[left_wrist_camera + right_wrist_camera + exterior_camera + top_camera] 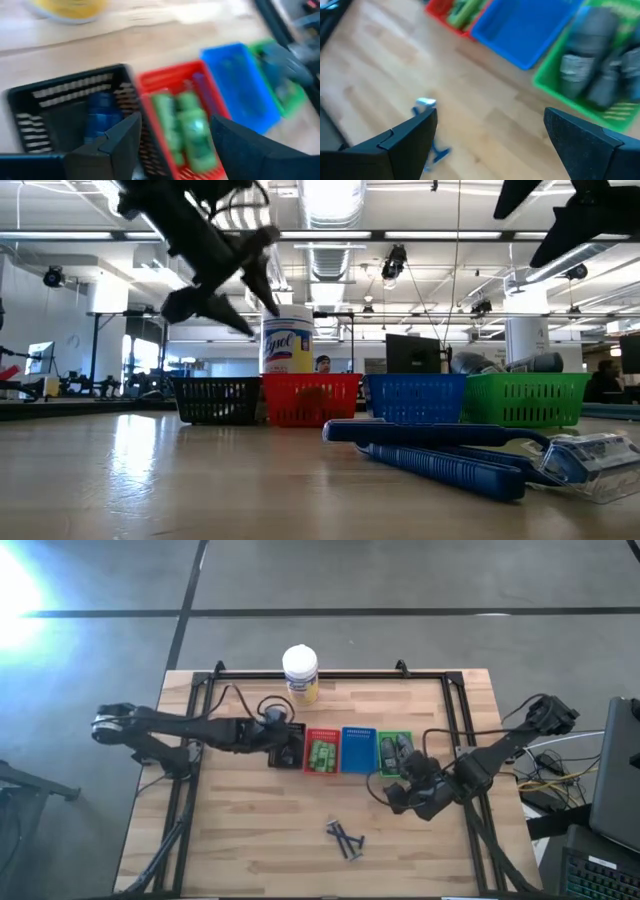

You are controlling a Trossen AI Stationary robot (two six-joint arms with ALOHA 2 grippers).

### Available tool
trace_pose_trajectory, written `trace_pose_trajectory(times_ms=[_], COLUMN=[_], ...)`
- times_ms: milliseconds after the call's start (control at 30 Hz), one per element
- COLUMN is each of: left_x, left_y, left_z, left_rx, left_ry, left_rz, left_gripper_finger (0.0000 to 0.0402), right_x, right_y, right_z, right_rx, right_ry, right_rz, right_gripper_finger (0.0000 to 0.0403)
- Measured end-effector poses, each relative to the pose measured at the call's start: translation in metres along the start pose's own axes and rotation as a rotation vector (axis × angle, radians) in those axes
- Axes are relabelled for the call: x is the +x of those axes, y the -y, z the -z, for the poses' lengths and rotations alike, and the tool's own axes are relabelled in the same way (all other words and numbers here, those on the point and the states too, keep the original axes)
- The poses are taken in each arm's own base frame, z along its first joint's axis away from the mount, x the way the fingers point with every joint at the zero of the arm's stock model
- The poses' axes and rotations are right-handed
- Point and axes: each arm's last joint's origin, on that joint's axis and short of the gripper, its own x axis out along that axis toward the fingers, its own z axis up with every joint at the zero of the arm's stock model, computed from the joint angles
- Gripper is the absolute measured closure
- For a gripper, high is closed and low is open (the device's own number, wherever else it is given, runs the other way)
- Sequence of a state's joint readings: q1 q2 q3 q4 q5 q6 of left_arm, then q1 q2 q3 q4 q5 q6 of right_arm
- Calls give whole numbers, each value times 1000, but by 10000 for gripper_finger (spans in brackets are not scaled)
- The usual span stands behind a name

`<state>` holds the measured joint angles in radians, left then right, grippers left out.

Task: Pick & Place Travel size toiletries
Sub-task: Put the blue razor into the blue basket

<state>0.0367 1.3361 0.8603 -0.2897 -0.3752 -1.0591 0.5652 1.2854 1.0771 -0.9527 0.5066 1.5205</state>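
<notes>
left tool [172, 137]: fingers apart, empty | right tool [490, 132]: fingers spread wide (nothing between) | both arms reach inward

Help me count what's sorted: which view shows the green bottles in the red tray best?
The left wrist view: green bottles fill the red tray. The high view shows them small; the low view only the tray's side; the right wrist view clips them.

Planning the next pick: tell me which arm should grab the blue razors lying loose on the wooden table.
Right. The open right gripper hovers just beside the loose blue razors; the open left gripper hangs over the black tray, farther away.
</notes>
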Motion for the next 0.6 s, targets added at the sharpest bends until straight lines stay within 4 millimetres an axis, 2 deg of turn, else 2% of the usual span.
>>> trace_pose_trajectory(times_ms=[133, 300, 433, 600], left_x=[-17, -39, -57, -78], left_y=[26, 45, 51, 48], left_z=[13, 45, 73, 103], left_rx=[124, 183, 194, 216], left_ry=[-24, -97, -172, -242], left_rz=[103, 204, 249, 240], left_gripper_finger=[165, 166, 166, 166], right_x=[5, 25, 47, 68], right_y=[-14, -34, -48, -67], right_z=[3, 16, 34, 62], right_rx=[-33, -98, -247, -464], right_ry=[-32, -87, -146, -215], right_rz=[-97, -165, -179, -181], right_gripper_finger=[39, 39, 39, 39])
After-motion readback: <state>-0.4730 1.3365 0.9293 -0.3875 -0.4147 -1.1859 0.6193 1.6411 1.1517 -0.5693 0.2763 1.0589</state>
